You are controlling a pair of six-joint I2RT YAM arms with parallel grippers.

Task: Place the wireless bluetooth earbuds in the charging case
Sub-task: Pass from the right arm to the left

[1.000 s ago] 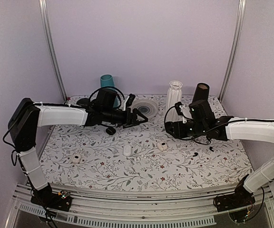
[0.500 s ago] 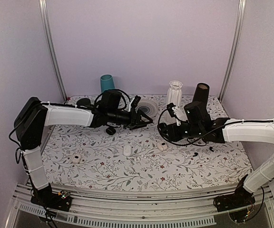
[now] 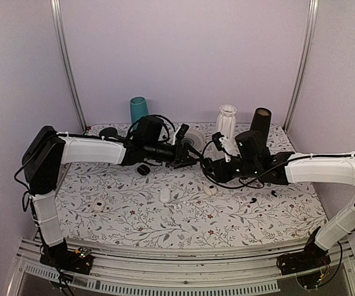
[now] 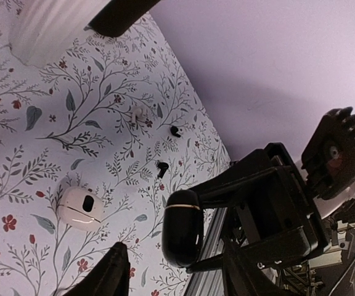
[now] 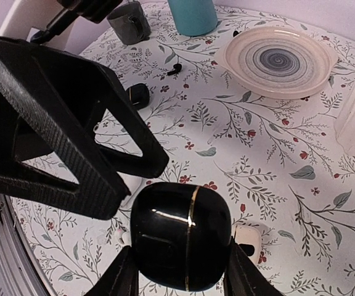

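**STATUS: CHARGING CASE HELD IN RIGHT JAWS, EARBUDS ON SURFACE**

The right gripper (image 5: 180,268) has its jaws clamped on a glossy black charging case (image 5: 180,243), one finger on each side. The case is held above the floral surface (image 3: 257,219), and its gold seam line shows the lid closed.

The left gripper (image 3: 188,154) is level with the case and just beside it. Its jaws are spread apart and hold nothing. Whether a finger touches the case cannot be determined.

No earbud is in the held case.
- One black earbud (image 4: 161,168) lies on the surface past a white case (image 4: 81,207).
- A second black earbud (image 4: 175,131) lies near the first, not touching it.
- A third black earbud (image 5: 176,68) lies near the teal cup (image 5: 193,12), well apart from the plate (image 5: 276,58).
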